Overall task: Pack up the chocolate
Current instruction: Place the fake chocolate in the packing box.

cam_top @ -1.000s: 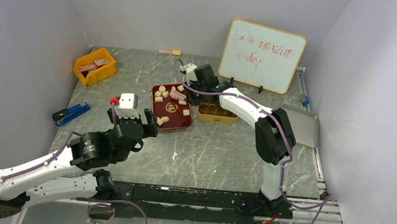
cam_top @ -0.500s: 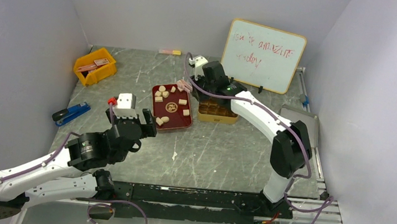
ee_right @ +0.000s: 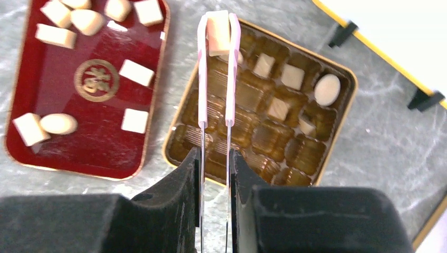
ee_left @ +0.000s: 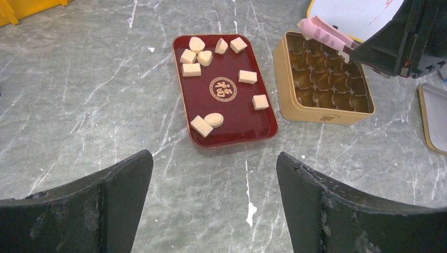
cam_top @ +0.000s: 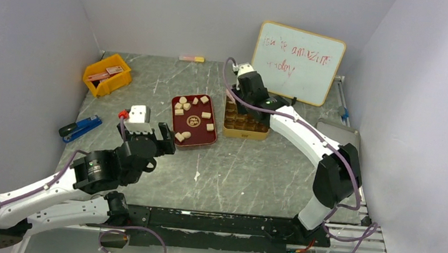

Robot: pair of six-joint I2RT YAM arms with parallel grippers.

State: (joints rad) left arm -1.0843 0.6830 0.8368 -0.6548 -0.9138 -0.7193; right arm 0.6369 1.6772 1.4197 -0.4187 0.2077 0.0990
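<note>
Several pale tan chocolate pieces point(ee_left: 247, 77) lie on the dark red tray point(ee_left: 226, 113). To its right stands the gold tin point(ee_right: 337, 137), with a few pieces point(ee_right: 287, 76) in its far cells. My right gripper point(ee_right: 216, 158) is shut on pink-tipped tongs point(ee_right: 202, 79). The tongs pinch one chocolate piece point(ee_right: 218, 34) above the tin's far left corner. In the top view the right gripper point(cam_top: 237, 96) hovers over the tin point(cam_top: 245, 129). My left gripper point(ee_left: 213, 157) is open and empty over bare table, just in front of the tray point(cam_top: 192, 137).
A whiteboard point(cam_top: 296, 62) stands behind the tin. The tin's lid point(cam_top: 340, 144) lies at the right edge. A yellow bin point(cam_top: 107, 75) and a blue stapler point(cam_top: 80, 128) sit on the left. A small pink and yellow bar point(cam_top: 191, 58) lies by the back wall.
My right arm has swung right, from over the red tray to over the gold tin, carrying the tongs. The left arm has stayed put.
</note>
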